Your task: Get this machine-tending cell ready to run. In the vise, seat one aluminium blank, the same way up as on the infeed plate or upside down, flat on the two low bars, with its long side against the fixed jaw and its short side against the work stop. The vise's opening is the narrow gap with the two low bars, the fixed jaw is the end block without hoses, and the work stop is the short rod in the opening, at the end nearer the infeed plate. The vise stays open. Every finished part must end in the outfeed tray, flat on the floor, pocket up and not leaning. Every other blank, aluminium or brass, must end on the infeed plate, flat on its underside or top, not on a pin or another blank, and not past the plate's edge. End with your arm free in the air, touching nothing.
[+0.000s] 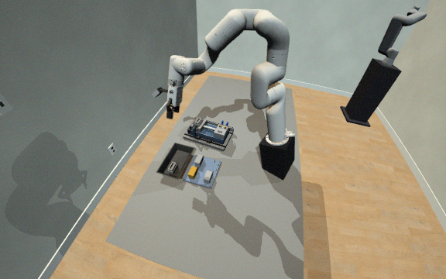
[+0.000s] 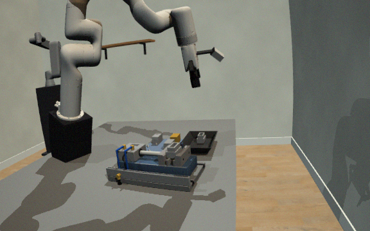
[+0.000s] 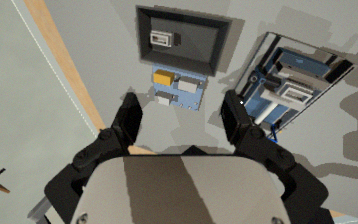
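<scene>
Looking down past the claw (image 3: 182,120), fingers spread wide with nothing between them, high above the grey counter (image 3: 100,45). Directly beyond the gap, a blue infeed plate (image 3: 195,102) carrying a brass blank (image 3: 163,77) and two aluminium blanks (image 3: 187,85). Just past the plate, touching its far edge, a dark outfeed tray (image 3: 220,47) holding one finished part (image 3: 163,38). Right of the plate, the vise (image 3: 287,82) with blue base.

worktop (image 1: 162,217): grey | vise (image 1: 209,132) at centre | outfeed tray (image 1: 175,160) at 7 o'clock of vise | infeed plate (image 1: 217,167) beside tray, touching
</scene>
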`<action>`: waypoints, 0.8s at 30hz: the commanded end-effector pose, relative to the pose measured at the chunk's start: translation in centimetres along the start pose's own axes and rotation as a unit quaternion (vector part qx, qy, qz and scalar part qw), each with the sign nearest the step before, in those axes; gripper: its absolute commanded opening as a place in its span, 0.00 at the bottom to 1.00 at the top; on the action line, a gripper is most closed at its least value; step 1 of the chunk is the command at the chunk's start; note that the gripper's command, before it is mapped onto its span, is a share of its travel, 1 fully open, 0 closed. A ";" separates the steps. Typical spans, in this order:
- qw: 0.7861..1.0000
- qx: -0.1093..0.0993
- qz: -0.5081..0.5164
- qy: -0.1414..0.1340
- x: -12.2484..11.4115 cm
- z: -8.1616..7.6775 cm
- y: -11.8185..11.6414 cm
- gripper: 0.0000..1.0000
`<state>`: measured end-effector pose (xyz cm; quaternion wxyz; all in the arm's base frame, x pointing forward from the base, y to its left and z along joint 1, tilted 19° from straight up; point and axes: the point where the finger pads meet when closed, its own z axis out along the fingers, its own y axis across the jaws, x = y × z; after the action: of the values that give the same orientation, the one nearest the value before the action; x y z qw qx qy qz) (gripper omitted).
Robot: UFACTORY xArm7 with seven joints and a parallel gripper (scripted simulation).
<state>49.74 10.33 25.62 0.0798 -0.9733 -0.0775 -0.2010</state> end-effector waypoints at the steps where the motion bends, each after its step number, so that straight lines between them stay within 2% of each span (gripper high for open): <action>1: 1.000 -0.003 0.006 0.004 0.3 -0.1 0.0 1.00; 6: 1.000 -0.003 0.006 0.004 0.3 -0.1 0.0 1.00; 7: 1.000 -0.013 0.018 -0.009 -1.8 1.7 -2.7 1.00; 18: 1.000 -0.013 0.018 -0.009 -1.8 1.7 -2.7 1.00; 19: 0.999 -0.026 0.030 -0.020 -3.9 3.3 -4.9 1.00; 24: 0.999 -0.026 0.030 -0.020 -3.9 3.3 -4.9 1.00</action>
<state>46.32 15.19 21.41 0.0597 -0.9811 -0.0507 -0.1771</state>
